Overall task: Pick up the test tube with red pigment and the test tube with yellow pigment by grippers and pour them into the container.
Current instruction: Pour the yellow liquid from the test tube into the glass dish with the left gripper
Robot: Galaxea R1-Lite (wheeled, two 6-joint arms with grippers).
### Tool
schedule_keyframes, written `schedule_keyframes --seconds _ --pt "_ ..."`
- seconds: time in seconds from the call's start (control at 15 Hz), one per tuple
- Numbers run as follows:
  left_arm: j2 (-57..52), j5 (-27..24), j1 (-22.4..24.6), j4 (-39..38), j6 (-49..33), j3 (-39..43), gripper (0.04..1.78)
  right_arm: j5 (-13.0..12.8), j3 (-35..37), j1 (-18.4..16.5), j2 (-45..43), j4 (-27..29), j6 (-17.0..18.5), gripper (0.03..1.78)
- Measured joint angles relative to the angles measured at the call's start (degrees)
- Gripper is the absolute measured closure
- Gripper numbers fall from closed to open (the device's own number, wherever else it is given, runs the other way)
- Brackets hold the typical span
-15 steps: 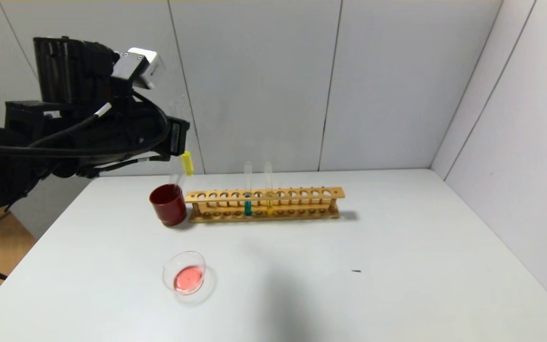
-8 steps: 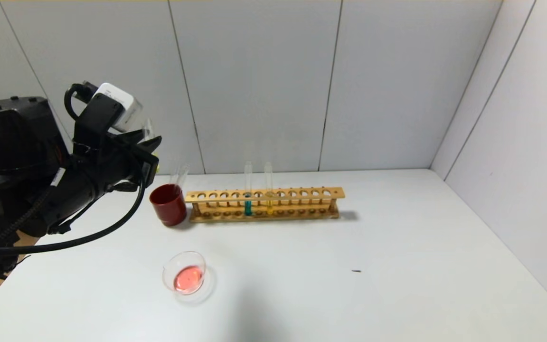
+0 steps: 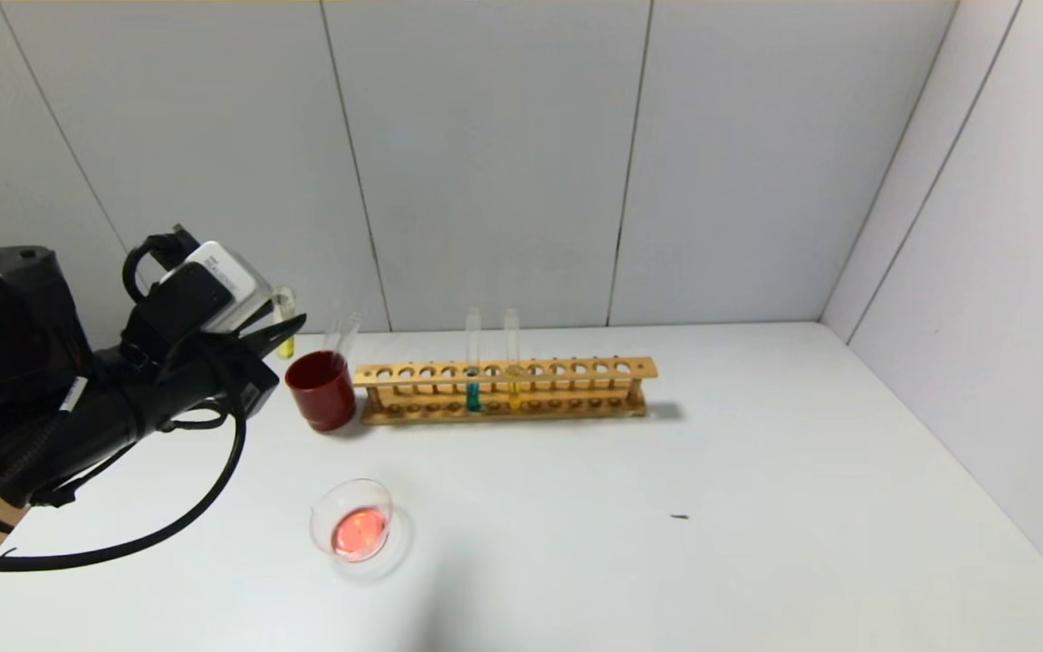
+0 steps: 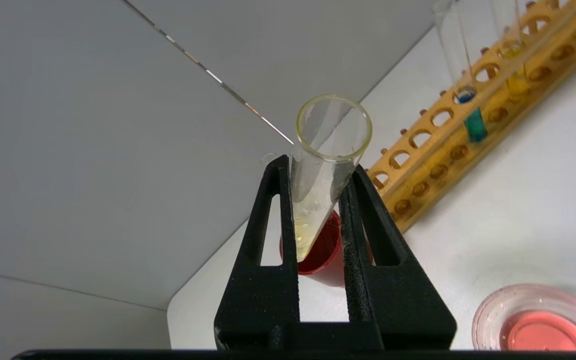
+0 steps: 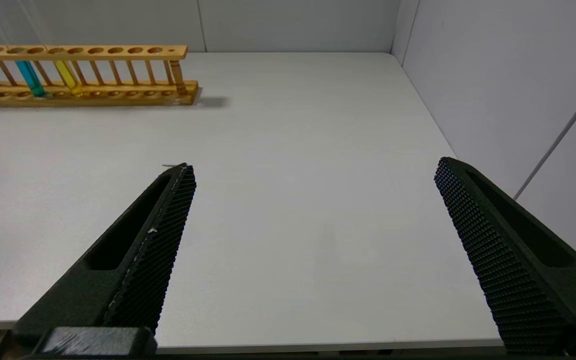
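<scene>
Grey wall panels stand behind a white worktop. From the head camera, the black left tool hangs at the left side, just beside the dark red cup. It is clenched on a slim clear glass tube with pale yellow liquid, which stands close to upright. An empty clear tube leans out of the red cup. Next to the cup sits a long wooden rack with a row of holes — a tube with teal liquid and a second yellow tube stand in it side by side. Nearer the robot, a small round clear glass dish rests on the worktop with pink-red liquid in it.

From the left wrist camera, two black fingers squeeze the yellow tube between them. Its open mouth points at the camera, and a little yellow liquid lies low down inside. Behind it are the red cup, the rack and the glass dish.

From the right wrist camera, the right tool is released — its two fingers stand wide apart over bare worktop, well away from the rack.
</scene>
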Motion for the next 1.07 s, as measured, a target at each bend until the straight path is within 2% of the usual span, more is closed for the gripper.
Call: schedule_keyframes --seconds 0.2,0.53,0.73,1.07 --pt "0.06 -4.19 0.2 -0.33 4.34 1.65 1.52 -0.02 0.0 0.0 0.0 0.0 0.02 0.06" --pt "0.2 -5.0 0.28 -6.45 10.4 6.67 1.52 0.0 0.0 0.0 0.0 -0.02 0.02 0.06" --pt "0.16 -8.57 0.72 -9.51 14.26 11.04 1.52 0.0 0.0 0.0 0.0 0.0 0.02 0.06" --pt "1.12 -14.81 6.42 -18.25 19.64 17.12 1.52 0.0 0.0 0.0 0.0 -0.02 0.02 0.06"
